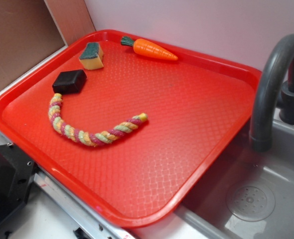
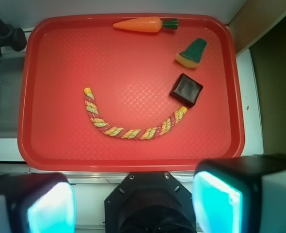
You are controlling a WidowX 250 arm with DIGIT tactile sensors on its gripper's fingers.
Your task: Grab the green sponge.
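Four items lay on red tray [image 1: 197, 124] beside grey sink [image 1: 266, 199] with dark faucet [image 1: 271, 74]. Green sponge [image 1: 91, 55] sat in tray's far corner, between toy carrot [image 1: 149, 49] and black block [image 1: 69, 81], scouring side up, long axis running toward block. Braided rope [image 1: 87, 130] curved nearby. Gripper [image 2: 133, 204] hung spread wide, empty, at tray's near edge.

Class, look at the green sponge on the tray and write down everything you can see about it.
The green sponge is a small block with a dark green, rough-looking scouring top over a thicker pale yellow foam body. It looks dry and undamaged. It lies flat, green side up, in a far corner of the red tray, set at an angle to the tray's edges. The black block lies beside it and the toy carrot nearby, both apart from it. Only the tray touches it; the gripper is open and well away.
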